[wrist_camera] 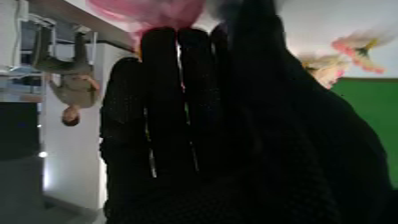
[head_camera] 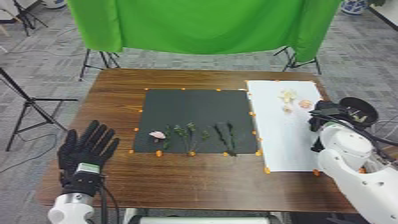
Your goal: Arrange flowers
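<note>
Right side: my right hand (wrist_camera: 164, 110) beside pink bloom (wrist_camera: 164, 12); can't tell if gripping. Likely light, petals crushable; best held by stem. Left hand (head_camera: 82, 156) released.

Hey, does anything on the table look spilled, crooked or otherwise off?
Nothing stands out as spilled or damaged. The green stems lie loose at differing angles on the dark mat, and pale blooms rest on the white sheet.

place: robotics lab, seemingly | green backdrop (head_camera: 204, 25) | black tripod (head_camera: 30, 101) | grey carpeted floor (head_camera: 55, 75)
</note>
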### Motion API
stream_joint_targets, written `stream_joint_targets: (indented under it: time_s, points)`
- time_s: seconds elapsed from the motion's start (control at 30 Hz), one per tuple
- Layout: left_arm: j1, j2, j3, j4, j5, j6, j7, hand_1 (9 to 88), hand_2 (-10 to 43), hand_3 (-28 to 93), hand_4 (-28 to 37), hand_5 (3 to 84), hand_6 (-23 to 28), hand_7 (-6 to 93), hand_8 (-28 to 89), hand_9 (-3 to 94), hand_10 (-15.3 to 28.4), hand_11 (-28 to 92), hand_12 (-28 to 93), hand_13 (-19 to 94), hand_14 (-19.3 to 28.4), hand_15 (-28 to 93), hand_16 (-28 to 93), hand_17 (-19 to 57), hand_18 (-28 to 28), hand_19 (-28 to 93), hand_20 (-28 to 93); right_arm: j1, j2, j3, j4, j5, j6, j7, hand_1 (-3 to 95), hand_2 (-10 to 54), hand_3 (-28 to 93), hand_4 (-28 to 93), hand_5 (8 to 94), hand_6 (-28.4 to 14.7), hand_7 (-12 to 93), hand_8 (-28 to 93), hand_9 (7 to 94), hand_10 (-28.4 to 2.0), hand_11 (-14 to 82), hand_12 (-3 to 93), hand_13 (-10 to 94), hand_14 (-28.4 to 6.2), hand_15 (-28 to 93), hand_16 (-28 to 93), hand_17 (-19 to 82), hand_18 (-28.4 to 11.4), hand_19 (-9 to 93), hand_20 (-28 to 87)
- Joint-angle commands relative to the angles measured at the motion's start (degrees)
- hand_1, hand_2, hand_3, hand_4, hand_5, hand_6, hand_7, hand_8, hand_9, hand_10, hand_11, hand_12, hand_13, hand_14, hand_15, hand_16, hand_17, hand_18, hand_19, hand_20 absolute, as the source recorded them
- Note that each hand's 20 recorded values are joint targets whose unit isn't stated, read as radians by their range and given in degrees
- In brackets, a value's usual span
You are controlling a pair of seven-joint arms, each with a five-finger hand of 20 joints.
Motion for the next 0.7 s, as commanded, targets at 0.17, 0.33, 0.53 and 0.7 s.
stream_joint_targets:
  time_s: [0.17, 0.33, 0.53, 0.7]
  points:
    - [0.35, -0.48, 0.05, -0.28, -0.35, 0.01, -0.31, 24.8, 14.0, 71, -28.3, 41.4, 10.5, 14.6, -9, 34.3, 16.6, 25, 11, 24, 17.4, 42, -8, -6.6, 15.3, 37, 9, -2.46, 1.45, 0.08, -6.43, -3.81, 7.74, -0.91, 58.0, -9.0, 70, -28, 80.5, 1.9, 20, 0, 76.9, -9.5, 6.8, 20.4, 55, -9.8, 35, 27, 23, -18.7, 73, 40]
    - [0.5, -0.48, -0.06, -0.27, -0.36, 0.0, -0.32, 24.8, 14.1, 71, -28.3, 41.4, 10.5, 14.6, -9, 34.3, 16.6, 25, 11, 24, 17.4, 42, -8, -6.6, 15.3, 37, 9, -1.82, 2.12, 0.61, -11.2, -5.14, 9.98, -2.26, 57.5, -9.0, 71, -28, 80.7, 1.5, 21, 1, 74.0, -9.8, 9.0, 16.9, 54, -10.4, 35, 24, 22, -19.0, 72, 40]
    - [0.7, -0.15, -0.15, -0.33, -0.4, 0.01, -0.1, 24.8, 14.1, 71, -28.3, 41.4, 10.5, 14.6, -9, 34.2, 16.5, 25, 11, 24, 17.4, 42, -8, -6.6, 15.3, 37, 9, 0.19, 1.74, -0.59, -14.23, -3.22, 10.11, -2.93, 57.1, -9.3, 73, -28, 81.0, 1.1, 21, 1, 67.3, -11.9, 10.0, 12.9, 49, -11.5, 32, 18, 21, -18.9, 69, 38]
    - [0.33, -0.13, -0.55, 0.08, -0.28, 0.29, -0.76, 24.8, 14.2, 71, -28.3, 41.4, 10.6, 14.6, -9, 34.2, 16.5, 25, 11, 24, 17.4, 42, -8, -6.6, 15.3, 37, 9, 6.38, -1.0, -6.84, -14.37, -3.02, 10.45, -5.9, 57.3, -9.4, 73, -28, 81.3, 0.7, 21, 1, 67.1, -11.2, 10.0, 12.8, 49, -11.5, 31, 18, 20, -19.0, 69, 38]
